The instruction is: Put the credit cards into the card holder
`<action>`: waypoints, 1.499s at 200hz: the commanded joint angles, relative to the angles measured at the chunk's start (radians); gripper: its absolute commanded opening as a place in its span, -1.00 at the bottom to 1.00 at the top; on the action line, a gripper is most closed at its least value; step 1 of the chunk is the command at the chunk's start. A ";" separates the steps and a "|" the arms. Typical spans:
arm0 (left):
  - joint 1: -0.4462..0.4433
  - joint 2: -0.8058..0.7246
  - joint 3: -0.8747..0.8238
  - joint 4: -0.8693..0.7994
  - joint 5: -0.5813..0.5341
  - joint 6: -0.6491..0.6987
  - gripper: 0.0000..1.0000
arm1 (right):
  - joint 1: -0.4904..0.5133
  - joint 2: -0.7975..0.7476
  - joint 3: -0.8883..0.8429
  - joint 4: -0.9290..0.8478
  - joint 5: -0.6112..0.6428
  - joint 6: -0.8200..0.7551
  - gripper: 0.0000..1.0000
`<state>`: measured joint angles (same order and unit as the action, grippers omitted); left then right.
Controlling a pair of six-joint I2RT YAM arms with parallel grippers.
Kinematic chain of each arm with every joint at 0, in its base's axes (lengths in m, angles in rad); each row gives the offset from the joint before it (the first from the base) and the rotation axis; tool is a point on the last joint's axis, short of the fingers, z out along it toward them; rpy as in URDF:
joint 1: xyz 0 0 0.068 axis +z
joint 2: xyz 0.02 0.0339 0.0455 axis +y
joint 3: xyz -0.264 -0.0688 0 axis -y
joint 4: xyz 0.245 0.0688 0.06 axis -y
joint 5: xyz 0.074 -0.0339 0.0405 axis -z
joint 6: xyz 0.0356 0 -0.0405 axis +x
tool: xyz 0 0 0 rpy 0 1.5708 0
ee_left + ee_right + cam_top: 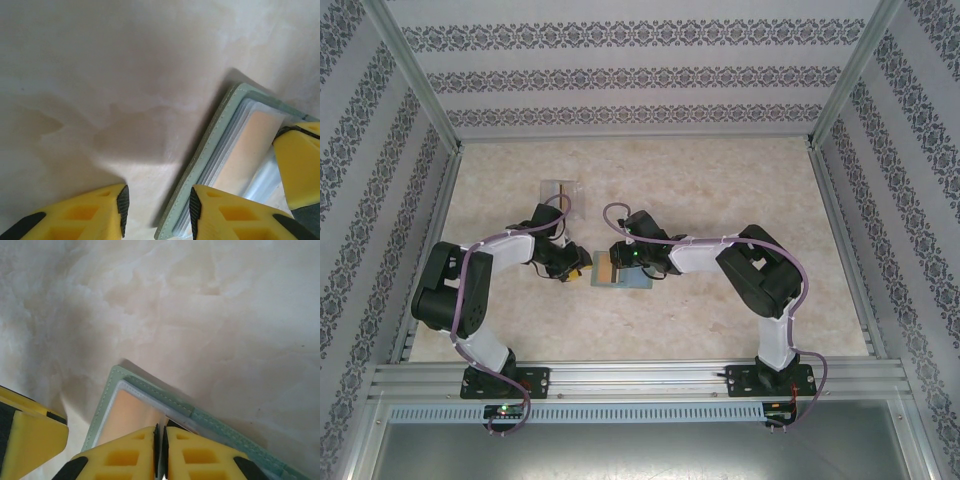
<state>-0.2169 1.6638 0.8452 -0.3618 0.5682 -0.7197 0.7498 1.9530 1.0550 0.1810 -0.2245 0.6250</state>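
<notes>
Toward the left of the top view, a clear plastic stand (558, 190) is sitting on the table (720, 190) just behind the left arm (470, 290), its outline washing out against the pale marble. Just right of it, the left tool (159, 205) is hanging released and grasping nothing, one finger over bare table, the other over the card holder (200, 167), whose lower corner is running off the bottom of the left wrist picture. The holder is lying open at the table's middle, with an orange-yellow card (247, 150) showing inside what looks like a clear pocket, its near end hiding behind yellow fingers. Further right, the right tool (160, 435) is sitting over the holder's inner page, pads clenched. Whether anything thin is pinched between them cannot be told. Bare table is stretching all around, well apart from the patterned walls (910, 200).
</notes>
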 commanded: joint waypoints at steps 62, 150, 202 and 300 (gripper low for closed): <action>-0.026 0.021 -0.014 0.023 -0.024 -0.033 -0.19 | -0.005 -0.057 0.019 -0.095 0.072 -0.060 -0.61; -0.026 0.031 0.002 0.008 -0.026 -0.026 -0.20 | 0.069 -0.099 0.109 -0.217 0.122 -0.079 -0.55; -0.027 0.028 0.007 -0.004 -0.027 -0.021 -0.21 | 0.099 -0.040 0.183 -0.367 0.304 -0.039 -0.20; -0.027 0.026 0.006 -0.007 -0.030 -0.017 -0.21 | 0.098 -0.056 0.115 -0.355 0.139 0.188 -0.10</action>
<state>-0.2230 1.6676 0.8482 -0.3618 0.5571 -0.7418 0.8421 1.8927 1.2068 -0.1822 -0.0345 0.7216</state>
